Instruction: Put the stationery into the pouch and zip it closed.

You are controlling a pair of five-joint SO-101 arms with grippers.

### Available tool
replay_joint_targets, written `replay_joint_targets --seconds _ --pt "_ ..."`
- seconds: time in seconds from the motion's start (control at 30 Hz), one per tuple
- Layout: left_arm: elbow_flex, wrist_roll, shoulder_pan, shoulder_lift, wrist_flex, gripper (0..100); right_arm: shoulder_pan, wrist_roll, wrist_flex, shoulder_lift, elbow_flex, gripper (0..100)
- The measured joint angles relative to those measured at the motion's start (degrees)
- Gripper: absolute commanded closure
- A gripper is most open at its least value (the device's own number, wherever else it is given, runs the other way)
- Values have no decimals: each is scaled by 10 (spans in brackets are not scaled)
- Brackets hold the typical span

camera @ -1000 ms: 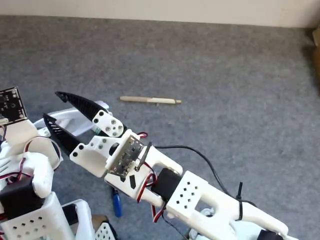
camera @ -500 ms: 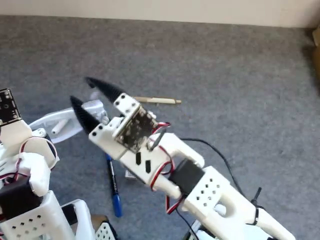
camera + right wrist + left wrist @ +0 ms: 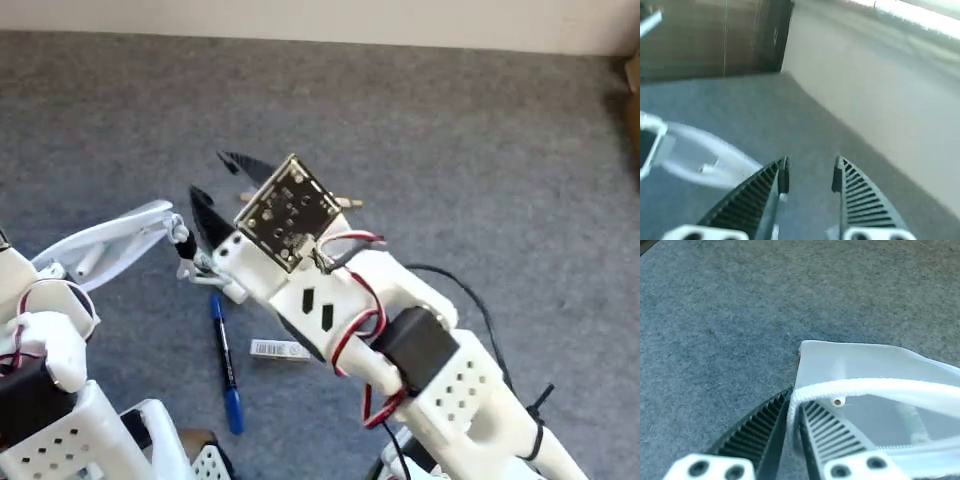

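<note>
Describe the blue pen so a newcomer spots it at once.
On the grey carpet, look beside the right arm, nearer than the pouch. The pen lies there beside a small label. Its dark barrel and blue ends set it apart from the pale wooden stick farther back.

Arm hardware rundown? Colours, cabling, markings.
Both arms: white printed shells, perforated panels, black servos, red-white-black wiring. Right gripper: pointed black ribbed fingers, bare circuit board, black marks behind it. Left gripper: same black ribbed fingers.
</note>
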Motion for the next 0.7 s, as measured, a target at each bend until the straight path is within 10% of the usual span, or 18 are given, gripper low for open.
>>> replay_joint_targets --seconds 0.43,0.7 --pt "0 15 0 0 0 994 0 0 307 -2 0 861" --pt "0 15 0 0 0 994 -22 0 306 -3 103 856"
